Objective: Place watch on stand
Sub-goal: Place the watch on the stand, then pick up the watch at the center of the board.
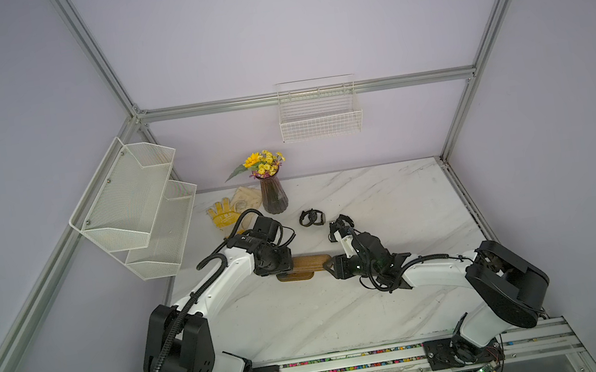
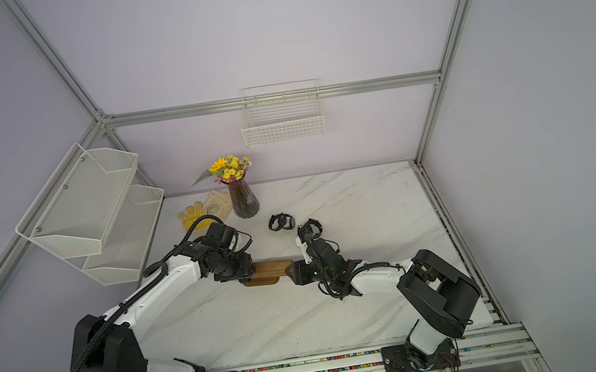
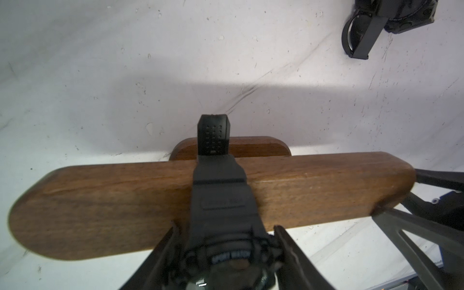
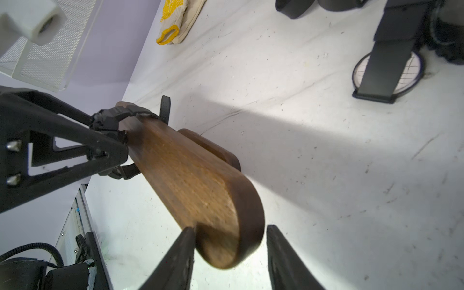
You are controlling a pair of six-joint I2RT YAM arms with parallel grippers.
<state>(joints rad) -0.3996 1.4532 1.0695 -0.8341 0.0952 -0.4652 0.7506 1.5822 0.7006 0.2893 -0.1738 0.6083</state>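
L gripper (image 3: 226, 227) clenched on watch (image 3: 221, 190) face; strap lies over stand (image 3: 100, 206) bar, crosswise to it. Stand sits mid table (image 1: 326, 317), long axis parallel to front edge, ends pointing L/R. R gripper (image 4: 229, 228) straddles bar's R end; can't tell if it's pinching. 2nd watch (image 1: 311, 218) lies behind, toward back edge, apart from stand.

Bezel (image 3: 231, 256) of black watch (image 3: 218, 180), lying across the stand (image 3: 100, 203): "SPORT WATCH", pale capitals.
Strap plate (image 3: 223, 203): embossed lettering, illegible.
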